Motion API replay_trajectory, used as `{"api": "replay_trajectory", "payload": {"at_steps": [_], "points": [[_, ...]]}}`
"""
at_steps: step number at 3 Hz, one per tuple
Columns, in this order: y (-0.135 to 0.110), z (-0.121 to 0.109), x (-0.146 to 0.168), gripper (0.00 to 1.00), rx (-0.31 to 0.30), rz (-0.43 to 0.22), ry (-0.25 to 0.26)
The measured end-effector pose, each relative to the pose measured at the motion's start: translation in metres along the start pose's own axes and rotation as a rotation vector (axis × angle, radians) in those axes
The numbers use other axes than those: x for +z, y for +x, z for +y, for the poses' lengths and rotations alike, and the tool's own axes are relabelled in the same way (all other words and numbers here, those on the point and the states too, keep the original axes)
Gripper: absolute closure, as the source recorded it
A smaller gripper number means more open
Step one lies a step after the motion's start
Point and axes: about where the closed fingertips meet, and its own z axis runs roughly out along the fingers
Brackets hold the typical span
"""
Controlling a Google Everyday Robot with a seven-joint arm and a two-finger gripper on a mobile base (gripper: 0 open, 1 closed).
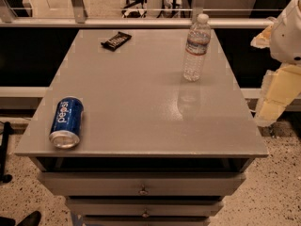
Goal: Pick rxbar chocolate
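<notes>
The rxbar chocolate (116,40) is a small flat bar in a black wrapper with pale lettering. It lies flat at the far left of the grey table top (136,98), turned at an angle. My gripper (272,100) hangs with the white arm at the right edge of the view, beyond the table's right side and above its top. It is far from the bar and holds nothing that I can see.
A clear plastic water bottle (196,47) stands upright at the far right of the table. A blue Pepsi can (67,122) lies on its side near the front left corner. Drawers (143,187) sit under the top. A railing (141,22) runs behind the table.
</notes>
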Motion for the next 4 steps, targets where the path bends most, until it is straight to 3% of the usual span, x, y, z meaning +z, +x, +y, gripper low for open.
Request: {"api": "replay_trajectory", "payload": {"at_steps": [1,2,3,4], "points": [[0.000,0.000,0.000,0.00,0.000,0.000,0.000],[-0.023,-0.010,0.008,0.00,-0.013,-0.041,0.002],[-0.083,-0.025,0.020,0.00,-0.066,-0.123,0.002],[-0.124,-0.035,0.027,0.00,-0.096,-0.177,0.006]]}}
